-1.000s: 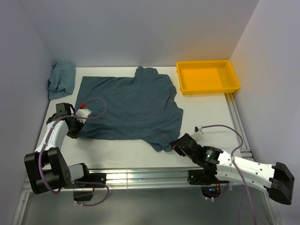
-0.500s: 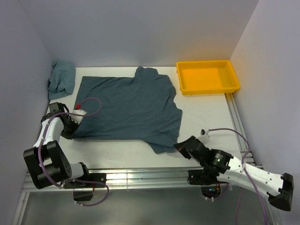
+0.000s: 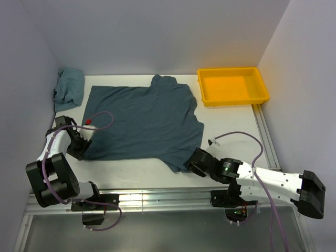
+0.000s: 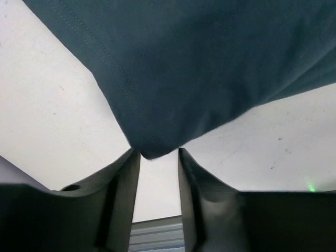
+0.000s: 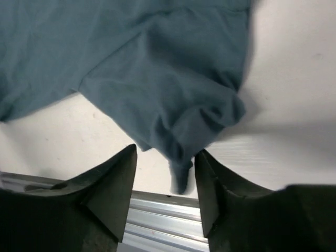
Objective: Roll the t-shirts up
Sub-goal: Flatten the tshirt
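Observation:
A dark slate blue-grey t-shirt (image 3: 147, 121) lies spread flat on the white table. Its near left corner (image 4: 152, 149) lies right at the tips of my left gripper (image 4: 157, 153), which is open and grips nothing. My left gripper (image 3: 80, 148) sits low at that corner. The shirt's near right sleeve (image 5: 173, 105) is bunched, and a blurred fold of it lies between the wide-apart fingers of my open right gripper (image 5: 167, 152). My right gripper (image 3: 193, 164) is at that sleeve. A second t-shirt (image 3: 68, 89), lighter blue-grey, lies crumpled at the back left.
A yellow plastic tray (image 3: 232, 100) stands at the back right, just right of the shirt's collar side. An aluminium rail (image 3: 157, 197) runs along the table's near edge. Grey walls close in the left, back and right sides.
Both grippers went from shut to open and let go of the shirt. The left one had drawn the near left corner toward the near left. The right arm stayed at the sleeve.

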### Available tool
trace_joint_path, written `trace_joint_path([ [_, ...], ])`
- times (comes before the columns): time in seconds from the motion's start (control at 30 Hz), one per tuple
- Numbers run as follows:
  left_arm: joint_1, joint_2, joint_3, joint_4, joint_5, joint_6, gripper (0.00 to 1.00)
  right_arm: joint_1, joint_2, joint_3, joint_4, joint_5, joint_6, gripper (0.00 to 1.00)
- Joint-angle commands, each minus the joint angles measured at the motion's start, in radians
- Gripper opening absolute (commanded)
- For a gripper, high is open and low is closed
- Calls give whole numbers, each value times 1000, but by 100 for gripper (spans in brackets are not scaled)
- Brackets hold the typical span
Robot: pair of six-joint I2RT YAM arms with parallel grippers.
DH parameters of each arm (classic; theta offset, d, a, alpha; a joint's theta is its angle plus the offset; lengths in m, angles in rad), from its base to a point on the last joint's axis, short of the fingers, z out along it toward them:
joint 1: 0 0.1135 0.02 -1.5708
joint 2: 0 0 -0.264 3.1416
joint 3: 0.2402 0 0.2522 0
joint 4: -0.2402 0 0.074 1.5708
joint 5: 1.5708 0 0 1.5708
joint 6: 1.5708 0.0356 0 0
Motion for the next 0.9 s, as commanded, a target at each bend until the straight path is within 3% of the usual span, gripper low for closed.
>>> trace_joint_path([
  [0.0, 6, 2, 47, -41, 39, 20, 47, 8, -1, 124, -29, 72, -88, 65],
  [0.07, 9, -13, 68, -54, 56, 25, 55, 5, -15, 184, -107, 123, -100, 75],
  [0.17, 12, -27, 116, -87, 91, 22, 63, -36, -49, 235, -146, 158, -151, 76],
  [0.33, 18, -12, 223, -140, 131, -14, 64, -309, -69, 223, -43, 71, -323, 76],
  [0.53, 20, 11, 283, -128, 142, -73, 64, -472, 109, 250, 41, 60, -406, 76],
  [0.73, 20, 88, 341, -92, 148, -159, 64, -674, 305, 224, 273, -63, -462, 70],
  [0.87, 18, 136, 374, -94, 168, -193, 63, -740, 429, 259, 358, -109, -485, 65],
])
